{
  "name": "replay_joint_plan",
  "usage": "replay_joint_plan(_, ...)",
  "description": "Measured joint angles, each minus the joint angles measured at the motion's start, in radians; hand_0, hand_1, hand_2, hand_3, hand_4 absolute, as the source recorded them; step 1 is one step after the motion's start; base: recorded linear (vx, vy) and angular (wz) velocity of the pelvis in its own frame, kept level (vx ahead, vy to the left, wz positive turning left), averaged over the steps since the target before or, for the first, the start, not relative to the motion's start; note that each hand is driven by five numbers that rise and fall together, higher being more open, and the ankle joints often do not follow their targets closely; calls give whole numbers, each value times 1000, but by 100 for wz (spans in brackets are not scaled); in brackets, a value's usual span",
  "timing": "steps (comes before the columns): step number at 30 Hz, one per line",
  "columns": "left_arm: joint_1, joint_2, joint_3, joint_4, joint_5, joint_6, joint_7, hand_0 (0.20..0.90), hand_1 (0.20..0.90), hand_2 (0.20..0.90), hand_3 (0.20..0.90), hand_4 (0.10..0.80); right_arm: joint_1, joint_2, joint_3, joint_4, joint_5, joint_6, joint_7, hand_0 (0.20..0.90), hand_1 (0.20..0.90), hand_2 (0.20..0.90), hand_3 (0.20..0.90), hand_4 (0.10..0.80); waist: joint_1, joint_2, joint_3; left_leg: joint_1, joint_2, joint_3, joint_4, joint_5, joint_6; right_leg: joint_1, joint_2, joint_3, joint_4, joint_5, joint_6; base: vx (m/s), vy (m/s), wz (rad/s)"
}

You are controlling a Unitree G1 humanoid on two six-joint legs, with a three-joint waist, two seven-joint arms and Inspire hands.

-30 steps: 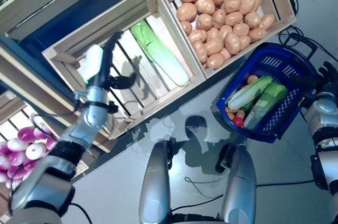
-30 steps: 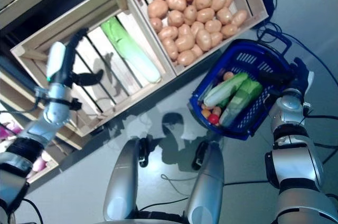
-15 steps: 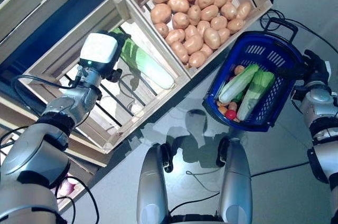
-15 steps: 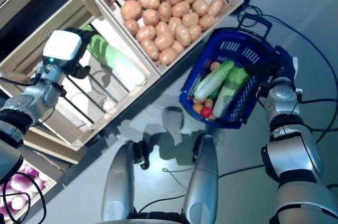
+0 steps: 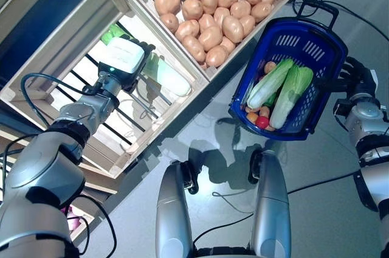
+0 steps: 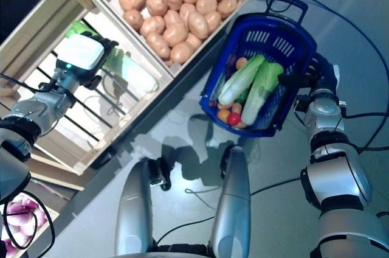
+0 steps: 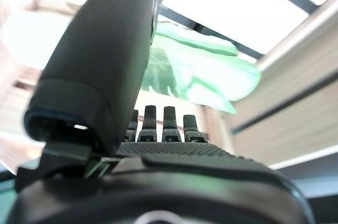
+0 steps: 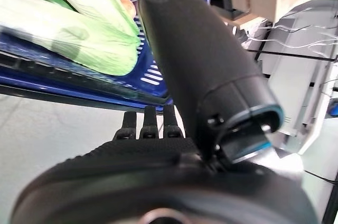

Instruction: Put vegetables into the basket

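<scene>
The blue plastic basket (image 5: pixel 316 48) with slotted walls hangs tilted at the right side, above the grey floor. Inside it two long pale green cabbages (image 5: pixel 281 86) lie side by side, and some small red and orange vegetables (image 5: pixel 260 118) sit at the lower end. One more long green cabbage (image 5: pixel 159 70) lies in the wooden crate (image 5: pixel 55 66), its leafy end partly hidden.

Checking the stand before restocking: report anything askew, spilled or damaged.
Nothing stands out. Potatoes sit heaped inside their crate, one cabbage lies in the next crate, and the blue basket keeps its vegetables inside.
</scene>
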Motion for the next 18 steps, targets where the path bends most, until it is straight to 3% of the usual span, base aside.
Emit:
replay_joint_plan(8, -34, -30, -40, 10, 72, 41, 6, 900, 900, 900, 900, 800, 1, 3, 27, 0, 6, 0, 12, 900, 900, 900, 900, 800, -12, 0, 1, -66, 9, -2, 44, -9, 2, -69, 7, 12, 31, 3, -5, -22, 6, -4)
replay_joint_plan(13, -53, -47, -110, 8, 114, 43, -20, 900, 900, 900, 900, 800, 0, 5, 28, -1, 38, -3, 13, 900, 900, 900, 900, 800, -13, 0, 1, -113, 20, 0, 63, -11, 4, -117, 17, 17, 39, 10, -9, -19, -11, -7)
replay_joint_plan(18, -80, -56, -117, 4, 192, 43, -42, 900, 900, 900, 900, 800, 0, 13, 28, -2, 43, -3, 20, 900, 900, 900, 900, 800, -14, 0, 1, -142, 28, -5, 87, -18, 2, -147, 21, 18, 60, 10, -9, -12, -15, -3)
